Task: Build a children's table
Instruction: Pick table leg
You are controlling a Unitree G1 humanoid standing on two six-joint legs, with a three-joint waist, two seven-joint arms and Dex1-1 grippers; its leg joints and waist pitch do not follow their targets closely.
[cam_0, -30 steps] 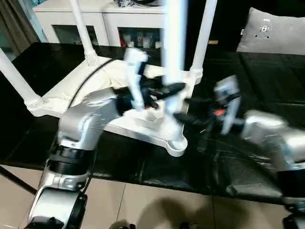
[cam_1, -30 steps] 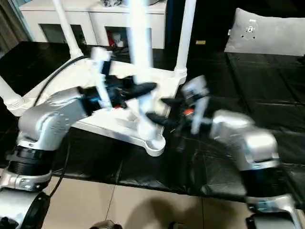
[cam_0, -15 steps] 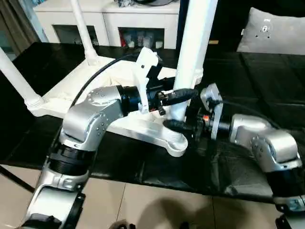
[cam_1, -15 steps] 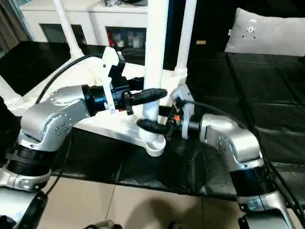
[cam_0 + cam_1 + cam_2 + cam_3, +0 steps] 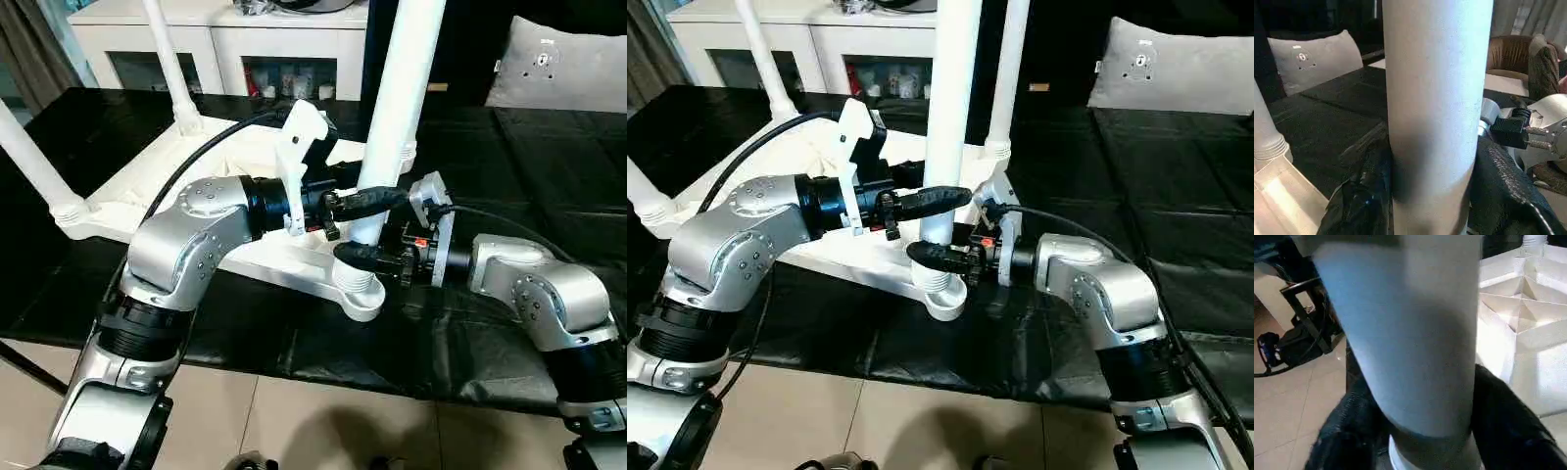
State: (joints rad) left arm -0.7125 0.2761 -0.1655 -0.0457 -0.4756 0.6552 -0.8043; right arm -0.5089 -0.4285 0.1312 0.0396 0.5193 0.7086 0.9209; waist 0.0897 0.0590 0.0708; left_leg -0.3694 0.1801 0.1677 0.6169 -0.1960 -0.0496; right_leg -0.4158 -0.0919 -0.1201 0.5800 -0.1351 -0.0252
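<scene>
Two grippers clamped on one upright white table leg (image 5: pixel 397 108): left gripper (image 5: pixel 367 199) higher, right gripper (image 5: pixel 358 257) just below. Between both pairs of fingers, leg seated in near corner socket (image 5: pixel 358 286) of upturned tabletop (image 5: pixel 235 162).

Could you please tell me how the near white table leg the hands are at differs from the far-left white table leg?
The near white plastic leg has both black-fingered hands, left hand and right hand, around it; the far-left white plastic leg stands untouched. The near leg rises nearly upright, the far-left one leans. Both stand in corner sockets of the upside-down white tabletop.
</scene>
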